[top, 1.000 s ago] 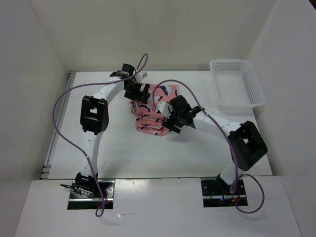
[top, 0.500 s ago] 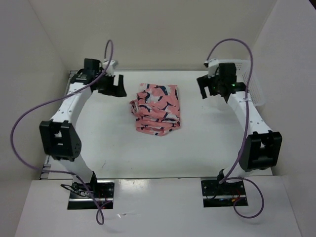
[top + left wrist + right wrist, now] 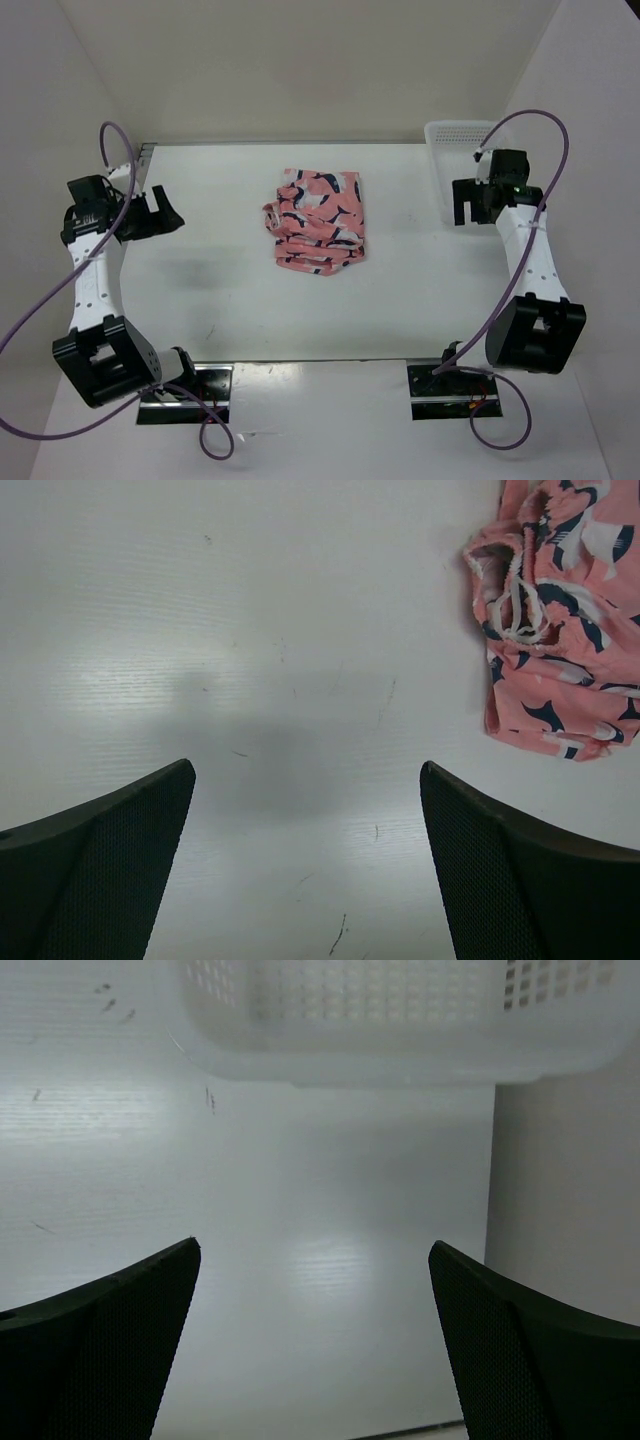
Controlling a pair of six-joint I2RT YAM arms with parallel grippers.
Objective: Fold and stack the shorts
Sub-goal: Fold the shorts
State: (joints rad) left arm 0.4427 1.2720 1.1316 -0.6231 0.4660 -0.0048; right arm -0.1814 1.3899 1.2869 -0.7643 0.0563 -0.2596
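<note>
Top external view: the shorts (image 3: 315, 222) lie folded, well apart from both grippers, between them.
Left gripper (image 3: 160, 212): released, empty; shorts ahead to its right.
Right gripper (image 3: 467, 204): released, empty, near the white basket (image 3: 400, 1050).
Doing it well: the fold looks done; to stack, pinch every layer so none slips.

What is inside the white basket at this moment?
Nothing shows in the visible far part of the basket. The right end effector covers the near part, so that cannot be checked.
</note>
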